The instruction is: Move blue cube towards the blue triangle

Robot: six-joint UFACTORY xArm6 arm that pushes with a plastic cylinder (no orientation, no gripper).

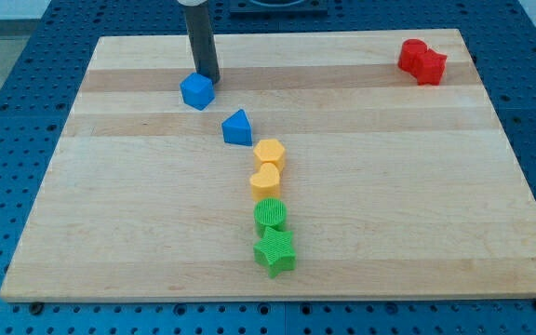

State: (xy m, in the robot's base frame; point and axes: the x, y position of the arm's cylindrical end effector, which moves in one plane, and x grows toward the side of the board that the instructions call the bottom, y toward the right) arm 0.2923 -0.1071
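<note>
The blue cube (196, 91) sits on the wooden board (389, 186) toward the view's upper left. The blue triangle (237, 127) lies a short way down and to the right of it, with a small gap between them. My tip (208, 78) stands just above and right of the blue cube, touching or nearly touching its upper right edge.
Below the triangle runs a line of blocks: a yellow hexagon (270, 154), a yellow heart (265, 180), a green cylinder (271, 216) and a green star (275, 251). Two red blocks (422, 60) sit together at the upper right corner.
</note>
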